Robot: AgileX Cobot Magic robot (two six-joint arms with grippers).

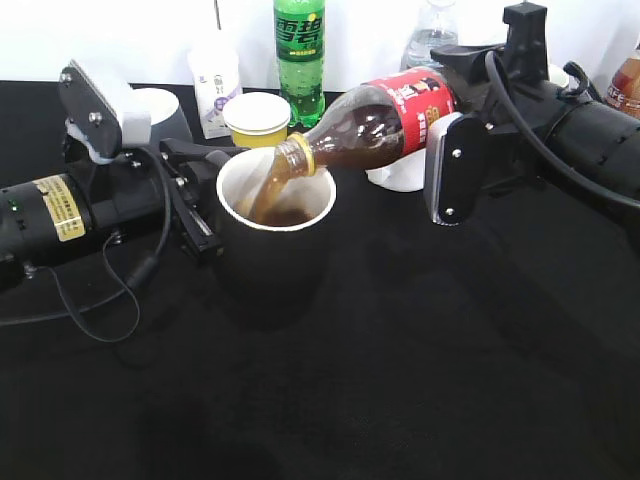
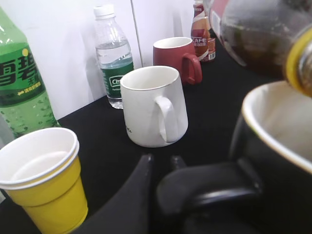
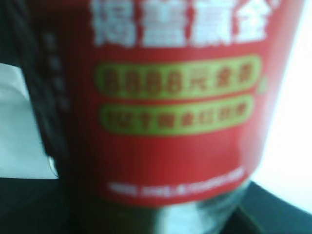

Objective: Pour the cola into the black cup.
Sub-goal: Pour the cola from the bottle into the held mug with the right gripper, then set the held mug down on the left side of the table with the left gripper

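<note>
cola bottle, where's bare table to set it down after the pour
Open black table in front and to the right of the black cup. Crowded behind it: yellow paper cup, green soda bottle, white mug, water bottle.

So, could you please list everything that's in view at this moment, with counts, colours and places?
cola bottle: 1, dark liquid, red label, tilted with its mouth over the black cup, pouring
black cup: 1, black, white inside, held up off the table by the left claw
green soda bottle: 1, green, upright at the back
yellow paper cup: 1, yellow, white inside, behind the black cup
white mug: 1, white, behind the black cup
red mug: 1, reddish-brown, back right
water bottle: 1, clear, green label, by the wall
brown drink bottle: 1, red-brown label, far back
table: 1, black
left claw: 1, black, at the cup's handle
right claw: 1, black and white, around the cola bottle
</note>
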